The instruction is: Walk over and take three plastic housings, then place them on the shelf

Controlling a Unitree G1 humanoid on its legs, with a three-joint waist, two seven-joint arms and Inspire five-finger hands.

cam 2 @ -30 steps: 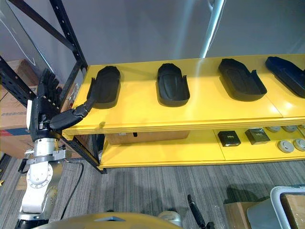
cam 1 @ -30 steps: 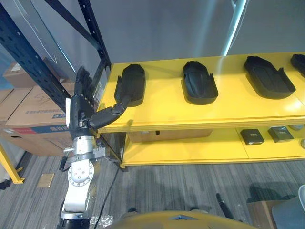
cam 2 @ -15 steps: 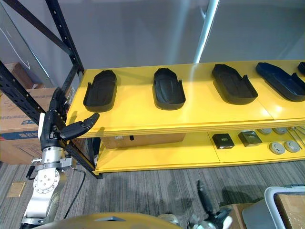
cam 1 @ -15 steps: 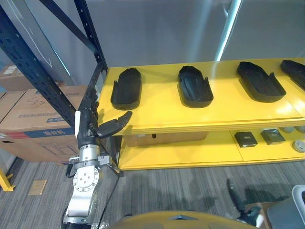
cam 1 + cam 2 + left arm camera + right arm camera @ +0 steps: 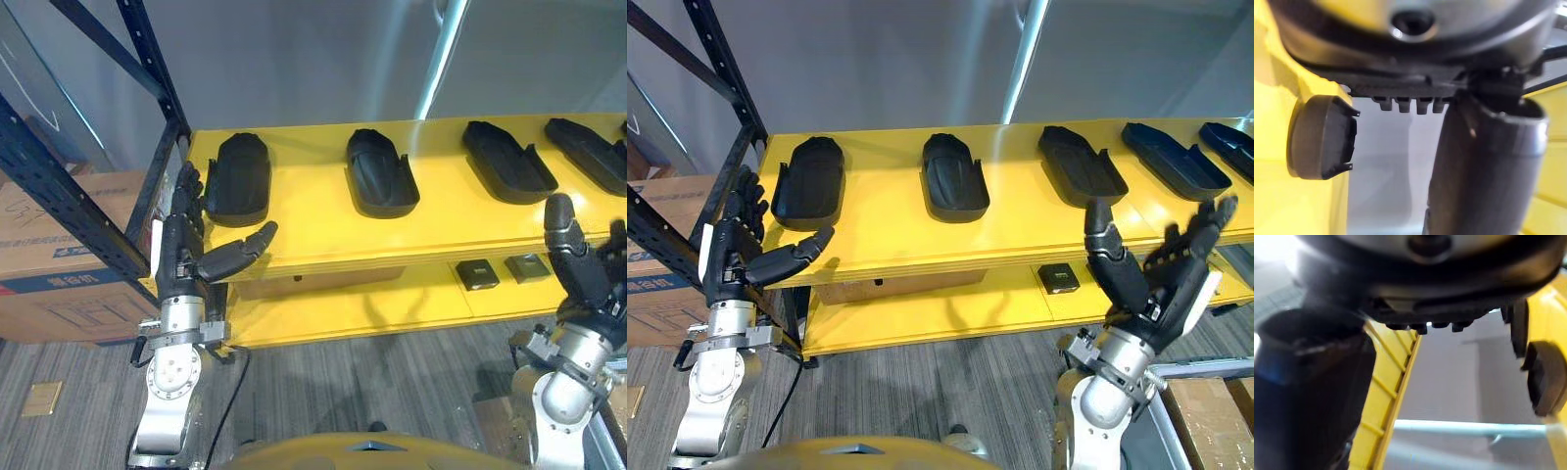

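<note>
Several black plastic housings lie in a row on the yellow top shelf (image 5: 1019, 220): the leftmost housing (image 5: 808, 182), a second housing (image 5: 953, 176), a third housing (image 5: 1081, 164), and more towards the right. My left hand (image 5: 733, 257) is raised in front of the shelf's left corner, open, fingers straight up and thumb (image 5: 243, 257) pointing at the shelf edge, holding nothing. The leftmost housing (image 5: 1321, 137) shows past it in the left wrist view. My right hand (image 5: 1161, 279) is raised at the lower right, open and empty, short of the shelf.
A black rack upright (image 5: 59, 186) and cardboard boxes (image 5: 59, 269) stand on the left. Small black boxes (image 5: 1058, 278) sit on the lower yellow shelf. An open carton (image 5: 1215, 421) lies on the grey floor at the lower right.
The camera has shifted. My left hand has drawn back from the leftmost housing, which stays on the shelf. My right hand has risen into view at the lower right.
</note>
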